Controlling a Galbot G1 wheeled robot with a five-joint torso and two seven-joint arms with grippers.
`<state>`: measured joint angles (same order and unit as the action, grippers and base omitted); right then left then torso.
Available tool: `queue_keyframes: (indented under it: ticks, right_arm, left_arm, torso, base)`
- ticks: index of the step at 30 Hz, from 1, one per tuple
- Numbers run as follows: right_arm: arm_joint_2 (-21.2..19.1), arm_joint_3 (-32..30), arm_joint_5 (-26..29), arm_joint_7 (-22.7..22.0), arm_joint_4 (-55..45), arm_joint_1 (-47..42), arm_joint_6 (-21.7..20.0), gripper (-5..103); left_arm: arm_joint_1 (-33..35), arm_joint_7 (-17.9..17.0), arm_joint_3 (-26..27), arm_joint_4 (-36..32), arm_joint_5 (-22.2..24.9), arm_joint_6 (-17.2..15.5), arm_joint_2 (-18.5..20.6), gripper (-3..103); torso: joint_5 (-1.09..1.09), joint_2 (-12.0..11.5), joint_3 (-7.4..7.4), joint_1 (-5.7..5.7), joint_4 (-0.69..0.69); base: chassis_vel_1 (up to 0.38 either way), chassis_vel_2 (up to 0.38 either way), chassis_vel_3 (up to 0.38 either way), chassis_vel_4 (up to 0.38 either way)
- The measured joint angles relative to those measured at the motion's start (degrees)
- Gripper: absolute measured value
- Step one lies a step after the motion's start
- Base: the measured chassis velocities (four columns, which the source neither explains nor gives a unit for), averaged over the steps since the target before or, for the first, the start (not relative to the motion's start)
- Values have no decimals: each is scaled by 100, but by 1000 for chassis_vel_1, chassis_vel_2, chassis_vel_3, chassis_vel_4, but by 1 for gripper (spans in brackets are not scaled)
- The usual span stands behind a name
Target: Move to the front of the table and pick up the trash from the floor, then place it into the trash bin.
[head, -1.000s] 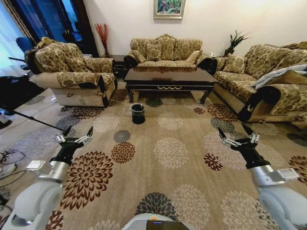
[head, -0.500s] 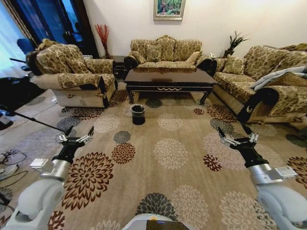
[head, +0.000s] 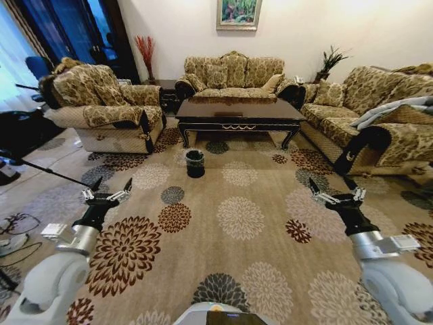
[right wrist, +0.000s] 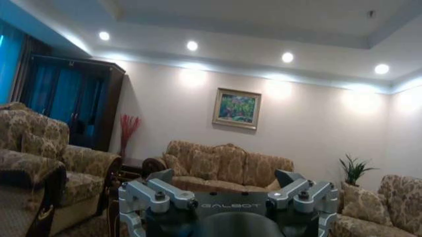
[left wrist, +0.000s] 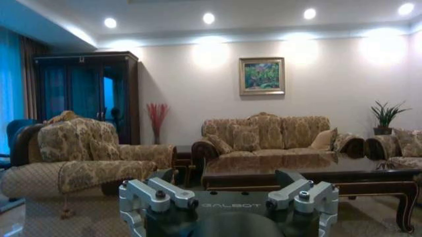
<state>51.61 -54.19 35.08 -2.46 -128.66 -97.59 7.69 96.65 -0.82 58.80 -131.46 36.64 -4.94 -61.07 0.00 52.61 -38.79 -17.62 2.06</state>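
The table stands at 12 o'clock, well beyond both released, empty end effectors, its long axis crosswise, with the bin on the carpet nearer the left end effector than the right end effector; trash cannot be told.

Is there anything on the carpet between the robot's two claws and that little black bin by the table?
Nothing visible. Open carpet lies between the left gripper, the right gripper and the trash bin, which stands in front of the table. Both jaws are open and empty.
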Motion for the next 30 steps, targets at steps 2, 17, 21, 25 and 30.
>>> queue_keyframes:
  ticks: [2, 17, 21, 25, 30]
  right_arm:
    - [-3, -6, 3, 0, -3, -4, 6, 100]
    - [-21, -106, 12, 20, -65, -99, 59, 100]
    - [-41, -108, 77, 12, -65, -103, 59, 100]
    - [-68, -122, 153, 4, -65, -98, 50, 100]
    - [-107, -33, 331, 8, -7, -10, 82, 100]
  left_arm:
    - [14, 0, 16, -14, 7, -1, 3, 100]
    - [201, 24, 182, -193, 69, -8, -22, 100]
    - [210, 26, 164, -197, 68, -25, -45, 100]
    - [210, 0, 149, -208, 71, -57, -77, 100]
    - [252, -399, 138, -265, 227, -227, -107, 100]
  torso:
    - [0, 31, -19, -14, 0]
    - [0, 450, -246, -204, 0]
    - [0, 556, -310, -248, 0]
    - [0, 650, -361, -289, 0]
    - [1, 811, -454, -358, 0]
  base:
    - [0, 0, 0, 0]
    - [0, 0, 0, 0]
    - [0, 0, 0, 0]
    - [0, 0, 0, 0]
    - [0, 0, 0, 0]
